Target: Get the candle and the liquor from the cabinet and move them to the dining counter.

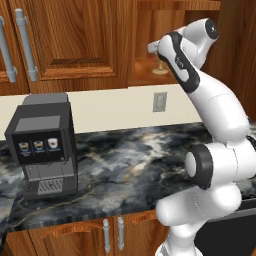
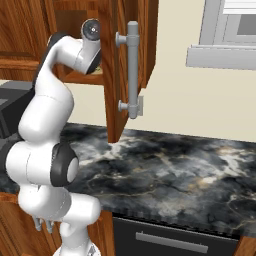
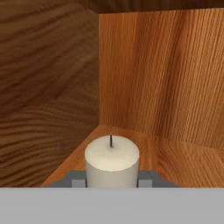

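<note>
Cream wax candle (image 3: pixel 112 161), round, inside grained wooden cabinet (image 3: pixel 162 78).

Glossy white rounded arm (image 1: pixel 220 115) segments with dark grey joint bands.

The cabinet (image 1: pixel 85 40) is reddish-brown wood with a wavy darker grain, and its long bar handles (image 1: pixel 26 45) are flat grey. Inside it, the walls show finer orange-brown vertical streaks. The candle (image 3: pixel 112 161) there is cream with a short black wick; its foot (image 1: pixel 160 71) on the cabinet shelf looks pale olive-gold. Below the cabinet, the wall is plain cream with a grey outlet plate (image 1: pixel 159 102). The worktop (image 1: pixel 125 160) under the cabinet is black stone marbled with grey, white and thin tan veins. The coffee machine (image 1: pixel 42 145) on that worktop is dark grey and black. The arm (image 1: pixel 215 115) is white with dark joints.
</note>
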Tool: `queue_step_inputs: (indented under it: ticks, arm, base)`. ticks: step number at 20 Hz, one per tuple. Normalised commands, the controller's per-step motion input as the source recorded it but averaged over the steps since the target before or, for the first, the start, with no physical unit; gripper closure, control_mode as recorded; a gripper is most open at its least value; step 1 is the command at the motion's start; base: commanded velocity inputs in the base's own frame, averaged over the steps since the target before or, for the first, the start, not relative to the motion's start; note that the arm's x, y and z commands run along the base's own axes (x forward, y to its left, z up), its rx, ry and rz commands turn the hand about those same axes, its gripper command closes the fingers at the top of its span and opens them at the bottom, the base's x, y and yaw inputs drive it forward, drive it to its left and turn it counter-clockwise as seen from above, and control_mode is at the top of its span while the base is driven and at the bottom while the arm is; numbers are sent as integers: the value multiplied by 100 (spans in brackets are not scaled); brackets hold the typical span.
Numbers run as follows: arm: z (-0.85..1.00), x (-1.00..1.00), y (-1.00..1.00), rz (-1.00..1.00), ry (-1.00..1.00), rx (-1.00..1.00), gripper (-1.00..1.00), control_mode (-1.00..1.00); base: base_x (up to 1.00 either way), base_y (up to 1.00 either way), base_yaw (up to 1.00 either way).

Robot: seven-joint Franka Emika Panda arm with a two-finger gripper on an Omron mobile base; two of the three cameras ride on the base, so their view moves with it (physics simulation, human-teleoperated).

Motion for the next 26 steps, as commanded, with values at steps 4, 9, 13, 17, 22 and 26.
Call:
queue_step_inputs:
  ticks: [4, 9, 13, 17, 22, 26]
  arm:
    - [0, -85, 1, -10, 0, 0, 100, -100]
    - [0, -100, 0, -4, 0, 1, 100, -100]
    - [0, -100, 0, -3, 0, 4, 100, -100]
    - [0, -100, 0, -7, 0, 1, 100, -100]
    - [0, -100, 0, -15, 4, 0, 100, -100]
    - [-1, -90, 0, -15, 9, 1, 100, -100]
  base:
    - [0, 0, 0]
    - [0, 0, 0]
    - [0, 0, 0]
    - [0, 0, 0]
    - [0, 0, 0]
    - [0, 0, 0]
